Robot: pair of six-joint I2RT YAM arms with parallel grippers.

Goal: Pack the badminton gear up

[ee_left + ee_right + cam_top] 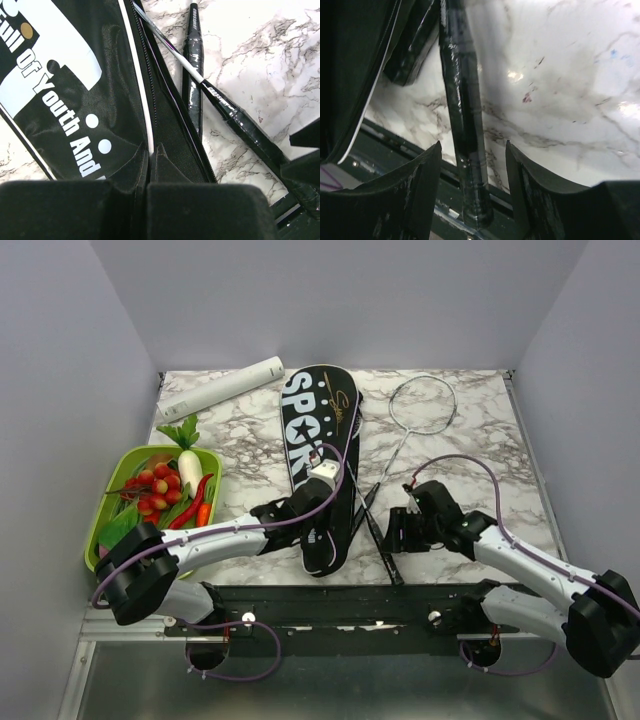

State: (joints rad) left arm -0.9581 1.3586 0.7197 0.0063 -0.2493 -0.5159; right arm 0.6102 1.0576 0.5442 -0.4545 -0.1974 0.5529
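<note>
At the tabletop's (480, 440) near edge, the left fingers (75, 210) pinch the black bag's (318, 430) rim while the right fingers (410, 200), spread wide, straddle a racket handle (462, 125) without touching it.

Non-task items on the white, grey-veined marble worktop (480, 460), far-left quarter.
Green tray (127, 457) near the left edge, holding toy vegetables: a cluster of small red round pieces (155, 490), a white radish (189, 465) with its green leafy top overhanging the far rim, a red chilli (195, 502), an orange piece (204, 515) beside it, and green leaves (120, 525). White tube (221, 387) lying diagonally behind the tray, apart from it.
</note>
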